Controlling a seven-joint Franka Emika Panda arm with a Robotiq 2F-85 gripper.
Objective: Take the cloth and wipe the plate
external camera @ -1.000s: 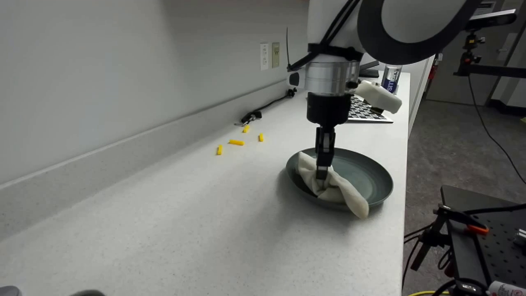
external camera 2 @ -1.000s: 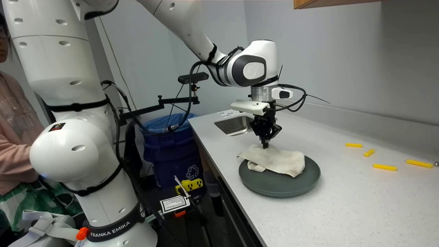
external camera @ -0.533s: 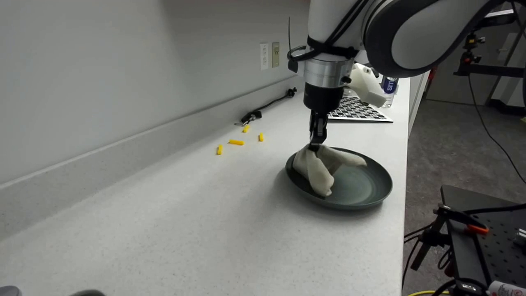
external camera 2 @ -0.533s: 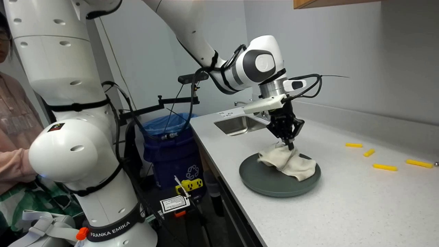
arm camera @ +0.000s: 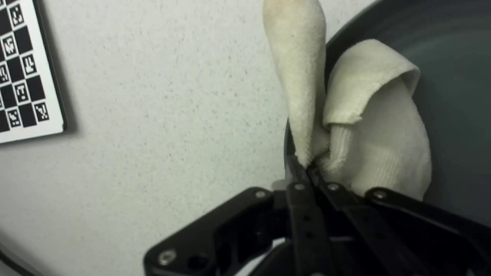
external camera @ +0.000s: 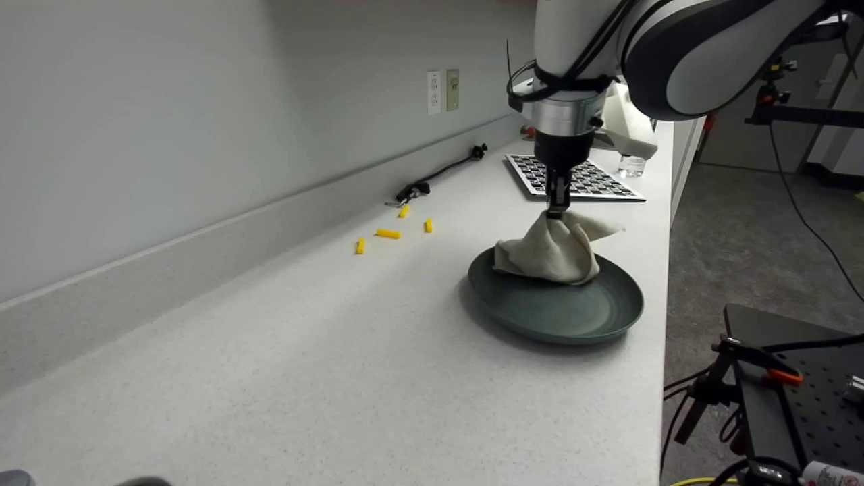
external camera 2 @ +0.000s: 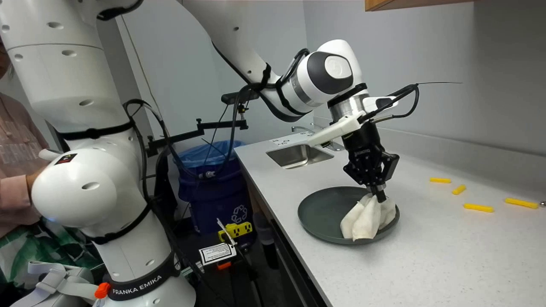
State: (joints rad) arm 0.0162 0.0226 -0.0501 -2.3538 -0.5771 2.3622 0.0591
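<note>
My gripper (external camera: 556,213) is shut on the cream cloth (external camera: 550,253), pinching its top over the far side of the dark green plate (external camera: 560,317). In an exterior view the gripper (external camera 2: 380,198) is tilted and the cloth (external camera 2: 367,219) hangs in folds onto the right part of the plate (external camera 2: 320,213). In the wrist view the fingertips close on the cloth (arm camera: 299,69) beside the plate's rim. One cloth end sticks out past the rim, and a folded part lies over the plate (arm camera: 456,88). The pinched bit is hidden between the fingers.
A checkered board (external camera: 587,182) and a clear bottle (external camera: 632,167) stand behind the plate. Several yellow pieces (external camera 2: 478,208) lie on the counter toward the wall. A black cable (external camera: 445,172) lies along the wall. A sink (external camera 2: 300,156) is set into the counter beyond the plate.
The gripper has carried the cloth from the near part of the plate to its far side, toward the checkered board. The wrist has tilted more, and the cloth has bunched up beneath the fingers.
</note>
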